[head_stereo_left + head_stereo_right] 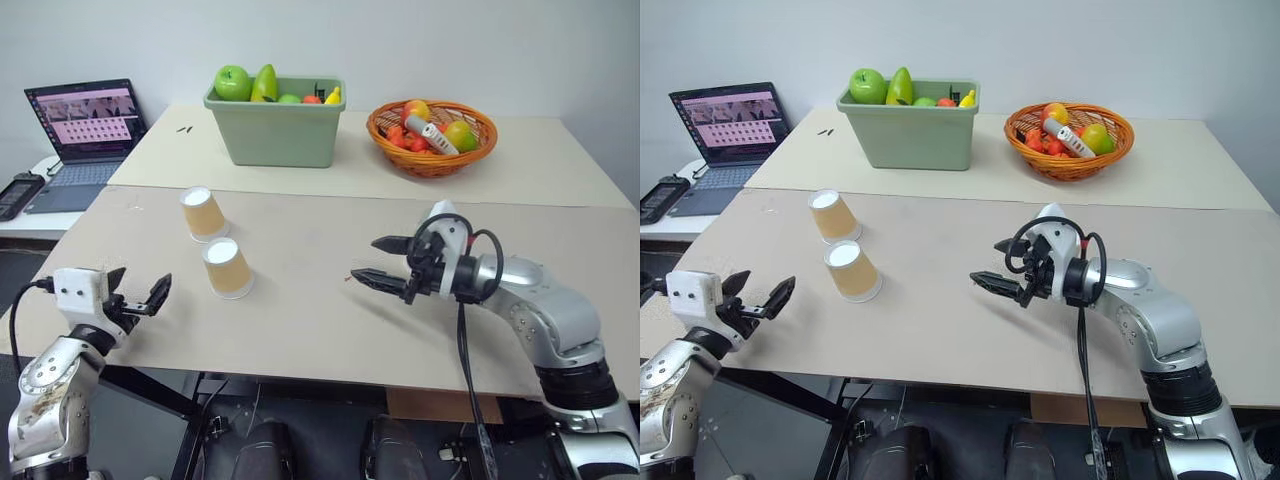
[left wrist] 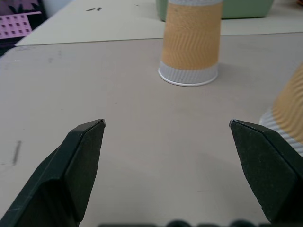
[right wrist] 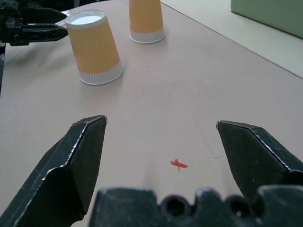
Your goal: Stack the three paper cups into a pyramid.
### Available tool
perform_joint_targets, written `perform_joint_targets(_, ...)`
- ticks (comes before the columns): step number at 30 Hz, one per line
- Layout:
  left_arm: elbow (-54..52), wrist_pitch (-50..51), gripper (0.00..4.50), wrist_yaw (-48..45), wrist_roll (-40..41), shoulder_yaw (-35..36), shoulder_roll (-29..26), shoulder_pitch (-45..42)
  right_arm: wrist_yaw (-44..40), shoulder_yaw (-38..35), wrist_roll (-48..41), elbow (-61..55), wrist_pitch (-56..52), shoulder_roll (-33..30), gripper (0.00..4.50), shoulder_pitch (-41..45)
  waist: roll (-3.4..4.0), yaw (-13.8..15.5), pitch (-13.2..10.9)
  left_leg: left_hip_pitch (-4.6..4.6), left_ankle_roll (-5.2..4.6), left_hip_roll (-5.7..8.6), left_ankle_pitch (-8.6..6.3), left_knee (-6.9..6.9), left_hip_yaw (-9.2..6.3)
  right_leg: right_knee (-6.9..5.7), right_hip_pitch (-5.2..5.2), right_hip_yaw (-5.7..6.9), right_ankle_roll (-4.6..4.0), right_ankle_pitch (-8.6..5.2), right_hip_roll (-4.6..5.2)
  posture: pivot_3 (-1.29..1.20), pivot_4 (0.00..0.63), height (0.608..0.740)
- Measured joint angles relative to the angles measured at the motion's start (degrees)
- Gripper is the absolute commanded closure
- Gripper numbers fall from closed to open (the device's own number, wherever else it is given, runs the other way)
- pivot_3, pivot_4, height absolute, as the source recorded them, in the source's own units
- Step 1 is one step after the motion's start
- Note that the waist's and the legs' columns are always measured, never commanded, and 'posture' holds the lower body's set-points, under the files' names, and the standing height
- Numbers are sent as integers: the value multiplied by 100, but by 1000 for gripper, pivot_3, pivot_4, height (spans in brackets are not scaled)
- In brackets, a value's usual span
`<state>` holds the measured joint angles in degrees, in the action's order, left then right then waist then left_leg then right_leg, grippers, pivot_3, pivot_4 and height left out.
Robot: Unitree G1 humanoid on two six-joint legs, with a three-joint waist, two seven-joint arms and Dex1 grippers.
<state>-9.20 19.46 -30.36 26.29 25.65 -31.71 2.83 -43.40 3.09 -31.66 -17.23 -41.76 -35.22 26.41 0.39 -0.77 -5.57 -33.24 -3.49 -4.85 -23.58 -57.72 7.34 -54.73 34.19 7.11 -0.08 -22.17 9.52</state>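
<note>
So the right gripper [image 1: 377,261] is hanging just over the beige tabletop [image 1: 320,330] with its two black fingers spread wide and nothing in them, pointing toward the robot's left. A small red mark [image 3: 178,164] on the table sits right under it. The left gripper [image 1: 140,293] is at the near edge, also wide open and empty. Between them, nearer the left gripper, two tan paper cups with white rims stand upside down: the near cup [image 1: 228,267] and the far cup [image 1: 203,213] just behind it, close but apart. Farther back, a green plastic bin of fruit [image 1: 277,132], an orange wicker basket [image 1: 432,135], and an open laptop [image 1: 88,130].
</note>
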Motion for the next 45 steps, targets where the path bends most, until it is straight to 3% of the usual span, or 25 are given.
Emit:
perform_joint_targets(11,-359,545,0,-1287,340,-444,-886,-65,128,10,123,-10,0,99,123,-54,1,0,-1,-2,-12,1,-7,0,-19,0,1,3,-5,-3,-6,0,150,643)
perform_joint_targets(16,-390,698,0,-1618,413,-745,-1137,-666,219,7,147,-22,0,167,123,-98,1,20,-2,-4,-13,3,-7,0,-26,0,-1,8,-5,-3,-4,0,150,643)
perform_joint_targets(26,97,657,0,-2058,283,-1450,-1168,-1839,387,-10,161,-155,-2,223,123,-215,0,-15,-3,-5,-7,10,-4,0,-33,-1,2,0,-5,-7,-17,0,150,643)
perform_joint_targets(45,350,643,0,-2231,213,-1769,-885,-2182,541,-142,179,-339,-2,219,123,-335,-1,-1,-4,-5,-7,12,-4,0,-36,-1,1,0,-4,-7,-17,0,150,643)
